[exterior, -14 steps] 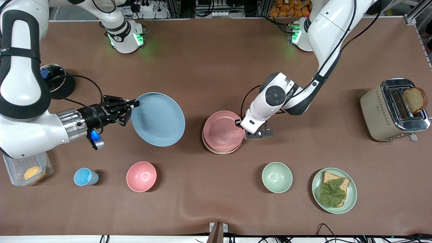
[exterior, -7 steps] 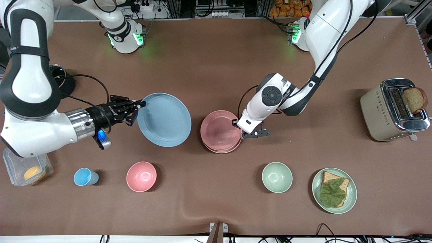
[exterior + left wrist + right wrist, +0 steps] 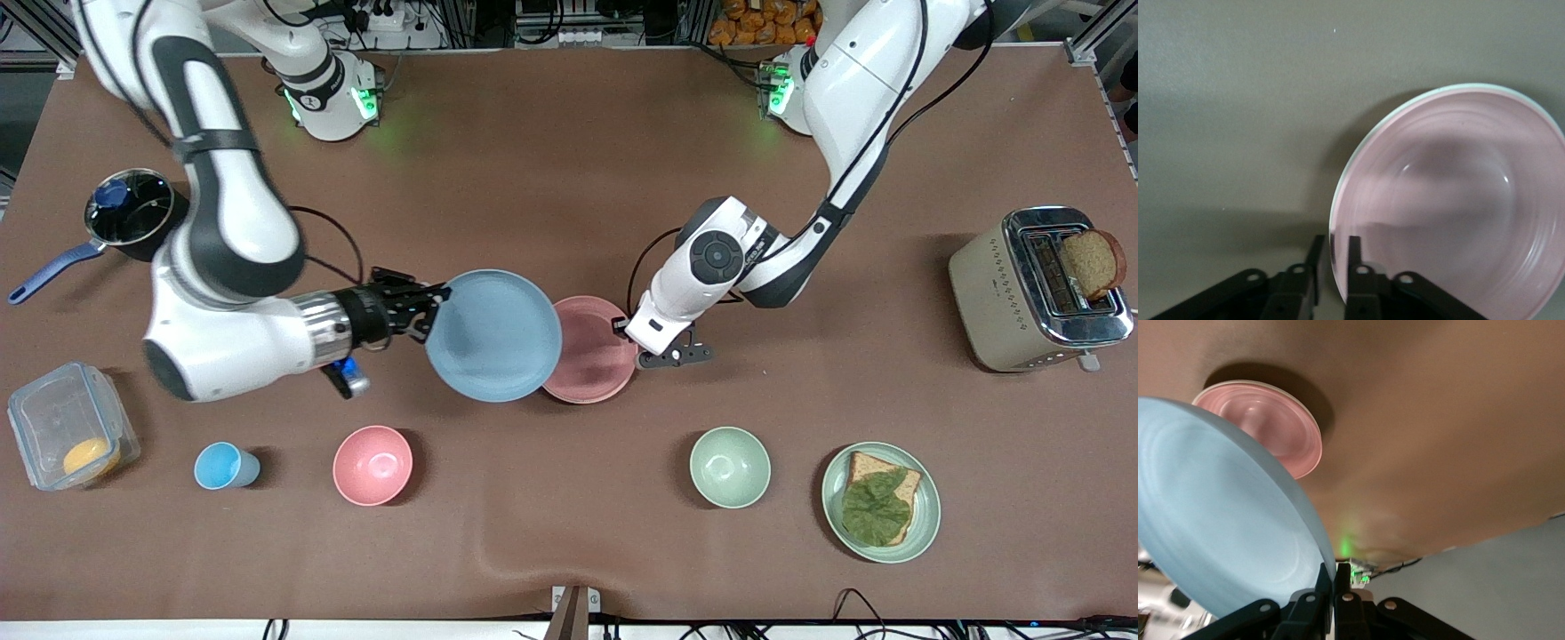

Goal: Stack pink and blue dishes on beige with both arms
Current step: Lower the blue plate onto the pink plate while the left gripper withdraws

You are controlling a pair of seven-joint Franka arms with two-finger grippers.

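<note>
Toward the right arm's end of the table (image 3: 551,160) stand a dark pot (image 3: 133,213) with a blue handle, a clear box (image 3: 67,436) holding something yellow, a small blue cup (image 3: 222,466) and a deep pink bowl (image 3: 372,465), the last three near the edge closest to the front camera. The right tool (image 3: 436,307) is clamped on the rim of the blue plate (image 3: 493,335) and holds it in the air, tilted, its edge over part of the pink plate (image 3: 597,356). The right wrist view shows the fingers (image 3: 1325,583) pinching that rim. The pink plate lies near the middle of the table on the beige plate, of which only a pale rim (image 3: 1405,107) shows beneath it. The left tool (image 3: 633,342) sits at the pink plate's edge, its fingers (image 3: 1353,250) narrow and straddling the rim. Toward the left arm's end are a green bowl (image 3: 730,467), a green plate (image 3: 925,516) with bread and a leaf, and a toaster (image 3: 996,284) holding a slice.
</note>
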